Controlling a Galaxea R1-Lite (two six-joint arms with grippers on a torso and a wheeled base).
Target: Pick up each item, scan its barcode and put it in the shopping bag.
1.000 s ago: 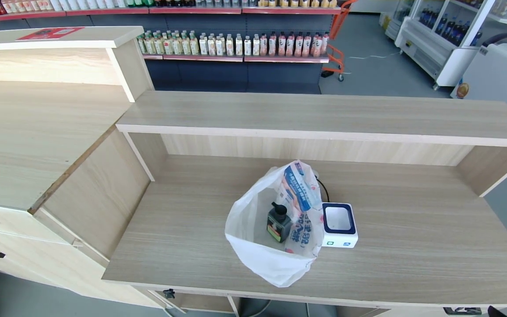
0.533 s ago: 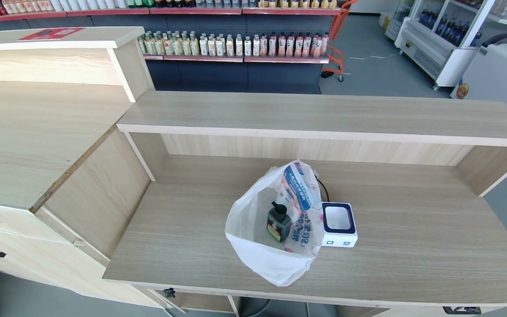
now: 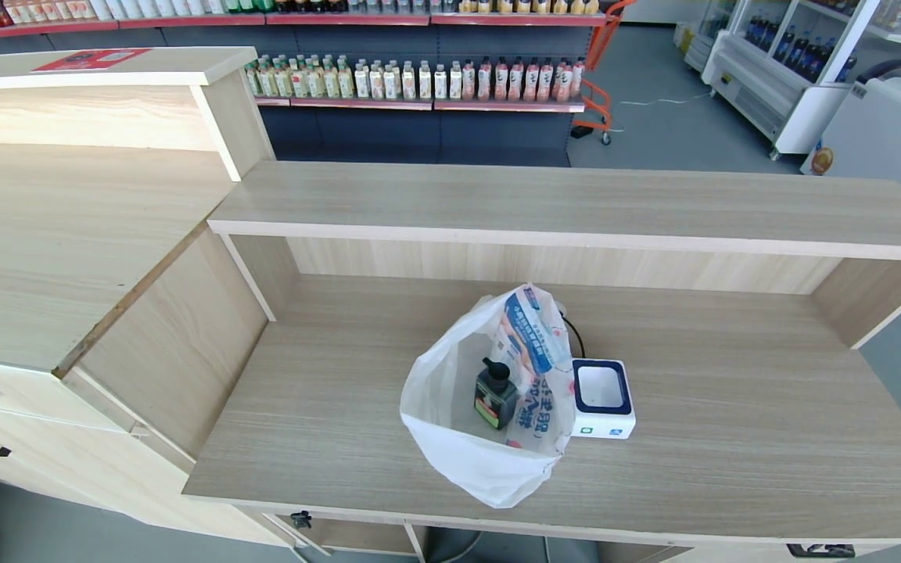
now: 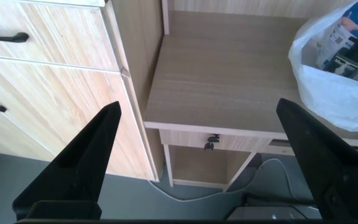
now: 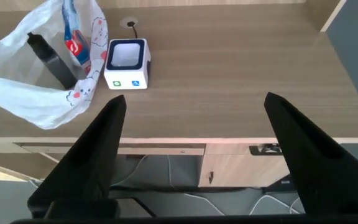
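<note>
The bottle point(image 3: 495, 396) and packet point(image 3: 533, 344) sat in the bag point(image 3: 482, 469) beside the scanner point(image 3: 604, 399); left gripper point(image 4: 197, 104) and right gripper point(image 5: 194, 98) gaped wide, empty, short of it. Likely done: keep off the bag.

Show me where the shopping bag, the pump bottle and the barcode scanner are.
shopping bag point(image 3: 458, 469), head view, white front wall.
pump bottle point(image 3: 495, 403), head view, dark body inside the bag.
barcode scanner point(image 3: 601, 389), head view, white top window.

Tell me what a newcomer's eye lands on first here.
The white shopping bag stands open in the middle of the counter, holding a dark pump bottle and a blue-and-white packet. Beside it, on the robot's right, sits the small white scanner.
</note>
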